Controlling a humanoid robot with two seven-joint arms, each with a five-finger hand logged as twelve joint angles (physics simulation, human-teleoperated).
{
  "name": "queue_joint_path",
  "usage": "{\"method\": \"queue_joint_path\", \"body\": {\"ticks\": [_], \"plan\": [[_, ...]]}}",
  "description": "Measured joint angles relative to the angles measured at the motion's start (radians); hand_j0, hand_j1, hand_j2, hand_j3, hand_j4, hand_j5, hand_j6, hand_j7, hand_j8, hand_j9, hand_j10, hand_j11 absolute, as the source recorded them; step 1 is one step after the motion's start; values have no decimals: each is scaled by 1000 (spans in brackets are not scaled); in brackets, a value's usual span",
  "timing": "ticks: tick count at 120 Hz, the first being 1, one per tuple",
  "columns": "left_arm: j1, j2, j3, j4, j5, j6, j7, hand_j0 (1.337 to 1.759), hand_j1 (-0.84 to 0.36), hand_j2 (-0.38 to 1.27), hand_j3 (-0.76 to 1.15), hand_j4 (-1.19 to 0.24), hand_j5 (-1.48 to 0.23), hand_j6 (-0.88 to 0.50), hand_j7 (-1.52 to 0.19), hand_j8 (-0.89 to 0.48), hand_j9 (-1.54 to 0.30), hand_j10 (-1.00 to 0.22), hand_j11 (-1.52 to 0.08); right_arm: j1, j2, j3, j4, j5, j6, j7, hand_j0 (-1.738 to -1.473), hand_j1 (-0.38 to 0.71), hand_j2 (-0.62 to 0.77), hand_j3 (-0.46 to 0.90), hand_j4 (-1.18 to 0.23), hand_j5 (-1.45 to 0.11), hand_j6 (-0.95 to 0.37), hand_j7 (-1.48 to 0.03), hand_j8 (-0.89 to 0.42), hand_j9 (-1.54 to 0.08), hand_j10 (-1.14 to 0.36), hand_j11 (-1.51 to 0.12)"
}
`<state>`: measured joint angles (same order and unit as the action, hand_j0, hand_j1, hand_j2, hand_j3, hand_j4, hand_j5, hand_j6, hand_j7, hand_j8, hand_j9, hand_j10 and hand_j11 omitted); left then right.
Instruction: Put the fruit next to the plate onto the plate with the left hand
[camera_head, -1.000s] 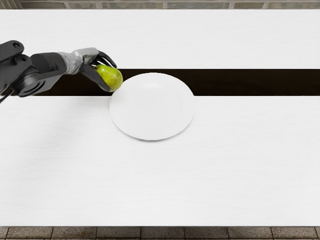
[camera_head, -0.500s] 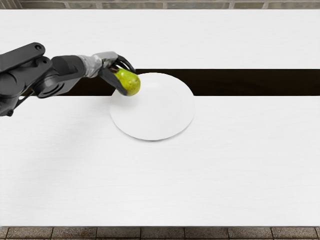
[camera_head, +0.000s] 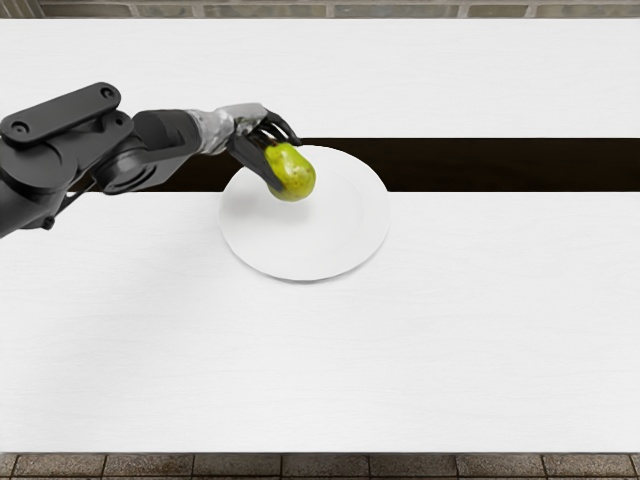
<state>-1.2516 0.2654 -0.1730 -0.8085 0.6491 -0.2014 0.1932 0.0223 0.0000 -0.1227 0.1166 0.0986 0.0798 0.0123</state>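
Observation:
A yellow-green pear (camera_head: 290, 171) hangs over the upper left part of the round white plate (camera_head: 330, 235). My left hand (camera_head: 268, 143) is shut on the pear, its dark fingers curled over the fruit's top and left side. The dark left arm comes in from the left edge. I cannot tell whether the pear touches the plate. The right arm is out of view.
The plate lies on a white table (camera_head: 320, 340). A dark gap (camera_head: 500, 164) runs across the table behind the plate, partly covered by the plate's far rim and by the arm. A tiled floor (camera_head: 320, 466) shows at the bottom edge.
The left hand has carried the pear to the right, from beside the plate's left rim to over the plate's upper left part. The arm reaches further into view.

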Motion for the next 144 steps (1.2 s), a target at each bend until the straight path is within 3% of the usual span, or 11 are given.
{"method": "queue_joint_path", "body": {"ticks": [15, 35, 58, 81, 89, 116, 144], "plan": [[4, 0, 6, 0, 0, 0, 0, 1658, -182, 227, 0, -479, -638, -420, -635, -417, -631, -483, -631, 0, 0, 0, 0, 0, 0, 0, -1658, -349, 0, 0, 0, 0, -1, 0, 0, 0, 0, 0], [4, 0, 13, 0, -18, 0, 0, 1658, 100, 104, 0, -225, -299, -199, -298, -198, -296, -227, -296, 0, 0, 0, 0, 0, 0, 0, -1658, -349, 0, 0, 0, 0, -1, 0, 0, 0, 0, 0], [3, 0, 15, 0, -26, 0, -1, 1658, 252, 41, 0, -89, -117, -79, -116, -78, -116, -89, -116, 0, 0, 0, 0, 0, 0, 0, -1658, -349, 0, 0, 0, 0, -1, 0, 0, 0, 0, 0], [-27, 29, 15, 0, -67, 0, 0, 1658, 312, 17, 0, -36, -46, -32, -46, -32, -45, -36, -45, 0, 0, 0, 0, 0, 0, 0, -1658, -349, 0, 0, 0, 0, -1, 0, 0, 0, 0, 0], [-36, 92, 17, -8, -127, -1, 7, 1658, 322, 12, 0, -26, -33, -24, -33, -24, -33, -26, -33, 0, 0, 0, 0, 1, 0, 0, -1658, -349, 0, 0, 0, 0, -1, 0, 0, 0, 0, 0], [-42, 280, 56, -110, -434, -10, 43, 1658, 340, 4, 0, -9, -11, -9, -11, -8, -11, -9, -11, 0, 0, 0, 0, 0, 0, 0, -1658, -349, 0, 0, 0, 0, -1, 0, 0, 0, 0, 0], [-21, 391, 59, -223, -526, -12, 54, 1658, 347, 2, 0, -3, -4, -3, -4, -3, -3, -3, -3, 0, 0, 0, 0, 0, 0, 0, -1658, -349, 0, 0, 0, 0, -1, 0, 0, 0, 0, 0]]}}
